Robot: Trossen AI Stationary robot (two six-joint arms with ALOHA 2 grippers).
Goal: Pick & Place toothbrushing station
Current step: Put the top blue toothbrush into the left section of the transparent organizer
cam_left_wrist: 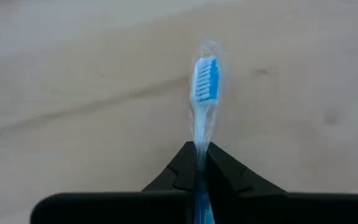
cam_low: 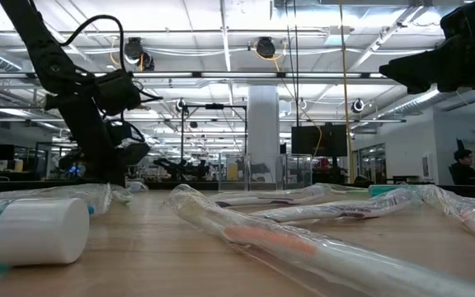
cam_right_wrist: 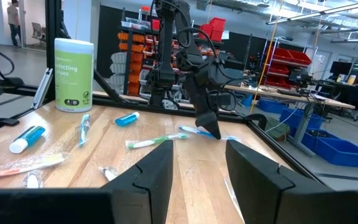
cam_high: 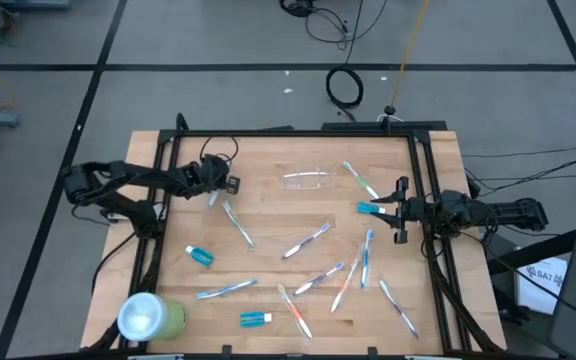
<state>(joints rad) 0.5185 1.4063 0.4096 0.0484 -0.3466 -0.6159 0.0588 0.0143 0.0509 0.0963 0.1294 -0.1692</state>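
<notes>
While the worktop (cam_high: 268, 160) is sitting strewn with wrapped brushes, we're watching the left end effector (cam_left_wrist: 201, 163) pinching shut on a blue toothbrush (cam_left_wrist: 205, 81) through slippery film: it could slide or twist out as it lifts. The right end effector (cam_right_wrist: 197, 163) is waiting with its jaws apart at the right edge. The clear holder (cam_high: 310, 180) is standing upright at the back of the worktop, so a drop-in could miss or tip it over.

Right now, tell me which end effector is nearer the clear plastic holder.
Right. The left end effector, shut on a wrapped toothbrush, is farther from the clear plastic holder; the right end effector waits closer to it near the table's right edge.
</notes>
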